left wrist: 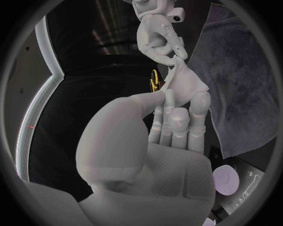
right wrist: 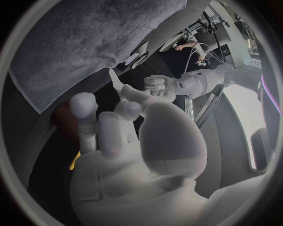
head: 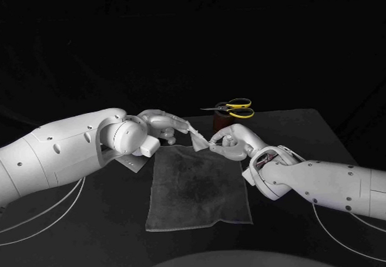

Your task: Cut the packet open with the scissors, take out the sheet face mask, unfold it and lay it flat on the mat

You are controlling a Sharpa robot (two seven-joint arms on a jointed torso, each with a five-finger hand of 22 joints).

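Right wrist cam | right hand (right wrist: 138, 150) palm central, fingertips pinching a pale strip of sheet face mask (right wrist: 116, 81) | left hand (right wrist: 159, 85) just beyond the strip, fingers curled, contact unclear | grey mat (right wrist: 82, 42) spread behind both | yellow sliver (right wrist: 75, 162) beside the fingers, unidentifiable

Mask (head: 197, 135) ends (both) hidden in grasp
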